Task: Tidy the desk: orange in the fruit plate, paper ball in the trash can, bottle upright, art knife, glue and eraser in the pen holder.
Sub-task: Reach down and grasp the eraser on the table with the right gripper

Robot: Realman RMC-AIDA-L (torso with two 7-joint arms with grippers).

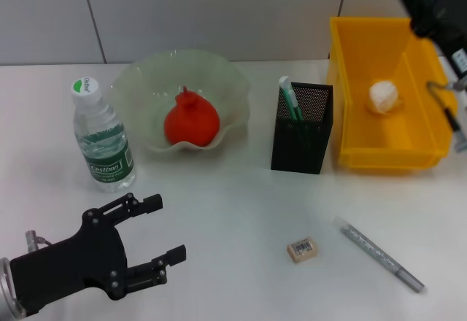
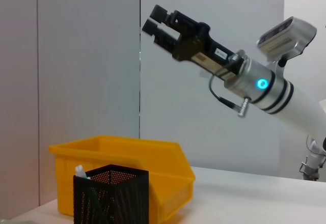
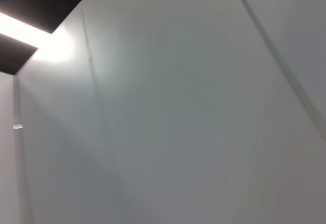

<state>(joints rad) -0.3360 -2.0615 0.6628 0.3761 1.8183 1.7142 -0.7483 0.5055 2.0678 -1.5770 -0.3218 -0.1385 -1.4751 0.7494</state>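
The left hand [image 1: 166, 227] hovers low over the table [image 1: 233, 211], fingers spread, grasping nothing. The right hand [image 2: 157, 20] is raised above the trash can [image 1: 423, 51], fingers apart and empty. Orange [image 1: 191, 120] in the fruit plate [image 1: 146, 80], paper ball [image 1: 384, 96] in the can, bottle [image 1: 102, 137] upright, art knife [image 1: 289, 96] in the pen holder [image 1: 302, 135]; eraser [image 1: 302, 249] and glue [image 1: 378, 254] lie on the table

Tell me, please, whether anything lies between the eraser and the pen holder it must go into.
Nothing visible does. The eraser lies on bare table in front of the pen holder, apart from the glue. The art knife already stands in the holder's corner, leaving room.
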